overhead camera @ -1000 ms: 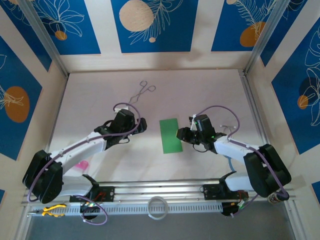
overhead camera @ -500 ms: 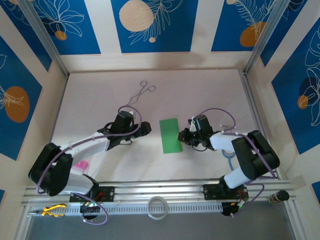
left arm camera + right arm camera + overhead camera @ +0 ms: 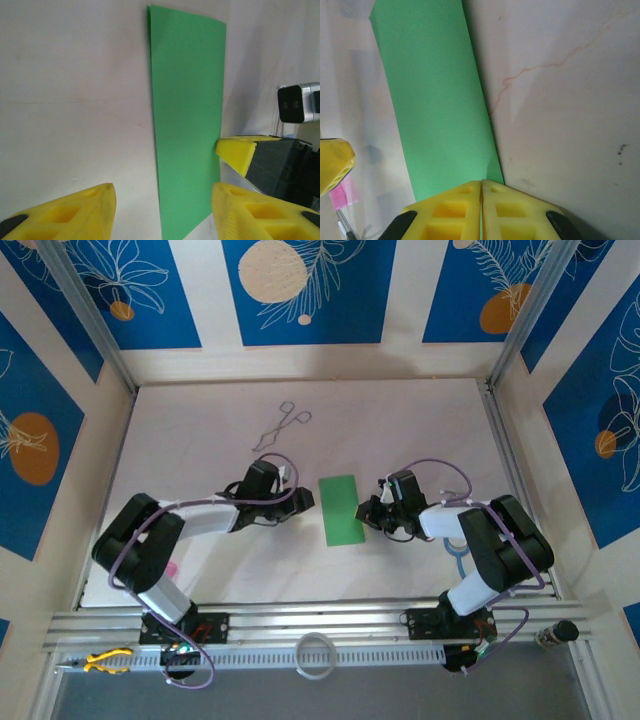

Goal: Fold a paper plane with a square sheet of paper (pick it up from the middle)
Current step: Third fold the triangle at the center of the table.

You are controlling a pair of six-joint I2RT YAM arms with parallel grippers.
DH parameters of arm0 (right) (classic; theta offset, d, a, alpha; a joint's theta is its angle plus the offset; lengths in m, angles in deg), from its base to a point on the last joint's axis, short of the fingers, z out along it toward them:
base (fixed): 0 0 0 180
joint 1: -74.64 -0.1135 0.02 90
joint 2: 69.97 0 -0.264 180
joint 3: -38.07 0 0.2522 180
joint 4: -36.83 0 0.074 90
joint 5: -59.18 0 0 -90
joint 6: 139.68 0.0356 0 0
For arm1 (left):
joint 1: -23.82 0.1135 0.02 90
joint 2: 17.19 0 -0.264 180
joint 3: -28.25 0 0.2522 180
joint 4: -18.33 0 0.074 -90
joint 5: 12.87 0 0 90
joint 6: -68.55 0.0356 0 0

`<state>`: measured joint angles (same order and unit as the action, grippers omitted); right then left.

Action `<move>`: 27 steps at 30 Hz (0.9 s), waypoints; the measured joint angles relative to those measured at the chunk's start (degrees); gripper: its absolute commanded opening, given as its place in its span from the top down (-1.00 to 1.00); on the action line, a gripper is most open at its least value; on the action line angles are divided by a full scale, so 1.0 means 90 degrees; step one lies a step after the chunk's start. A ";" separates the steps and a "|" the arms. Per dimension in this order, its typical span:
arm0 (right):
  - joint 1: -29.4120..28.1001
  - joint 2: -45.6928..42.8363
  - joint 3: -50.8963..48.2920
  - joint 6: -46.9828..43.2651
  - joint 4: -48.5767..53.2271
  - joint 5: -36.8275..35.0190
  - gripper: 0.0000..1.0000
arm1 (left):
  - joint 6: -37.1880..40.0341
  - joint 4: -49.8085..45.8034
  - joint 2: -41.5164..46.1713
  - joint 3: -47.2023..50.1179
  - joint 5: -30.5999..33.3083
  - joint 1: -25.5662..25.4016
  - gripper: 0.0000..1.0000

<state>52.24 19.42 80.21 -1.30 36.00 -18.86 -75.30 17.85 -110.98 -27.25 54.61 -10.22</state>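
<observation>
The thin bright green sheet of paper (image 3: 341, 510) lies flat near the middle of my pale, faintly marbled worktop (image 3: 200, 440). Its outline is a narrow rectangle, with the long sides running away from my bases. It sits between my two tools.

My left tool (image 3: 303, 498) is low over the worktop, just beside the paper's left long edge. In the left wrist view its yellow fingers (image 3: 65, 210) stand spread, with bare worktop and the near end of the sheet of paper (image 3: 187, 120) showing in the gap. They hold nothing.

My right tool (image 3: 366, 512) is at the opposite long edge. In the right wrist view its two yellow fingers (image 3: 450, 210) are pressed together, tips meeting right at the border of the paper (image 3: 435, 100). I cannot tell whether the edge is caught between them or only touched. From the left wrist camera one of those yellow fingertips (image 3: 240, 150) rests against the paper's right edge.

Thin metal forceps (image 3: 281, 426) lie well apart, towards the far side of the worktop. A small pink item (image 3: 168, 568) lies beside my left arm.
</observation>
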 measured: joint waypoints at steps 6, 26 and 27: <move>-0.0061 -0.0002 0.0114 0.0100 0.0231 -0.0138 0.83 | -0.0141 0.0034 -0.0267 -0.0299 -0.0211 -0.0085 0.02; -0.0168 -0.0325 0.0729 -0.0007 0.1202 0.0078 0.78 | -0.0151 -0.0369 -0.0607 -0.0685 -0.0284 -0.0304 0.06; -0.0168 -0.0323 0.0750 -0.0017 0.1202 0.0083 0.79 | -0.0151 -0.0389 -0.0636 -0.0704 -0.0287 -0.0306 0.06</move>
<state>50.74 16.51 86.97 -1.45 46.82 -18.11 -76.65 14.35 -116.71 -33.59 52.03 -12.98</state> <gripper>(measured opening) 0.107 0.471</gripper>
